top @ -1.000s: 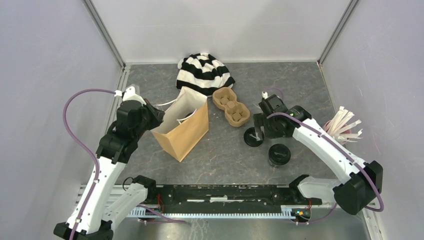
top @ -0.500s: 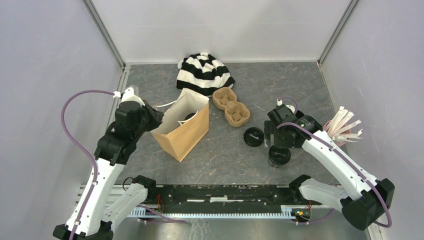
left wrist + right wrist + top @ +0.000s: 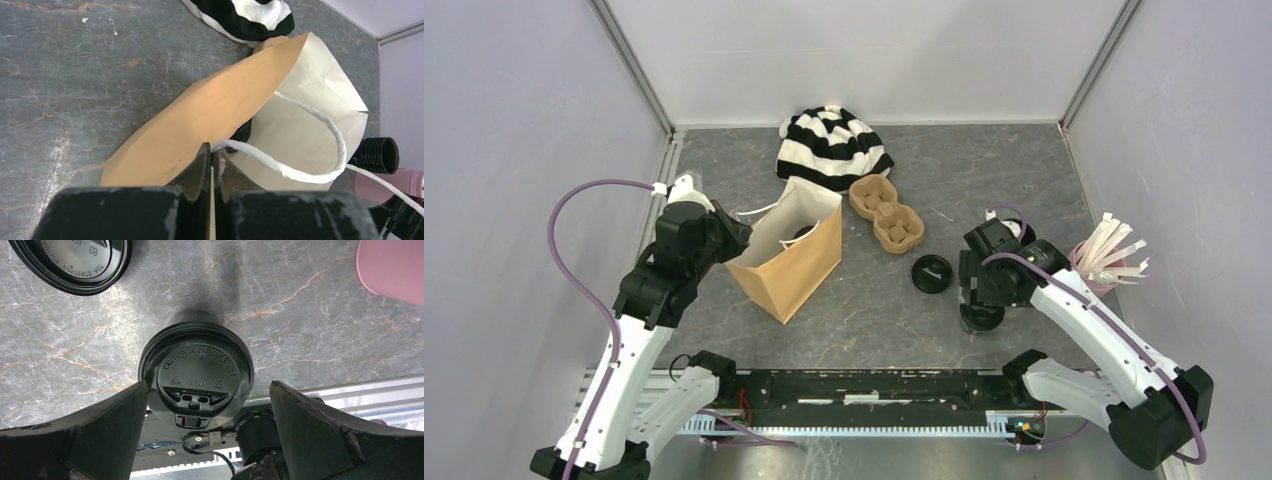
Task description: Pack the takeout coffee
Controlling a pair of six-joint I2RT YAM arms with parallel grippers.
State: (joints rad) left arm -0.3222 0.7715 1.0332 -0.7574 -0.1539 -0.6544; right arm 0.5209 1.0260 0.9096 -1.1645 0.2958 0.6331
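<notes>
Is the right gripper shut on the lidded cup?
No, the right gripper is wide open, its fingers flanking the lidded cup.

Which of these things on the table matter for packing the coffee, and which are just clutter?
For the job: coffee cup, between the fingers of the open right gripper; paper bag, its rim pinched by the left gripper; loose black lid.
Lying about: striped hat; pink cup with sticks; cardboard carrier, untouched.
</notes>
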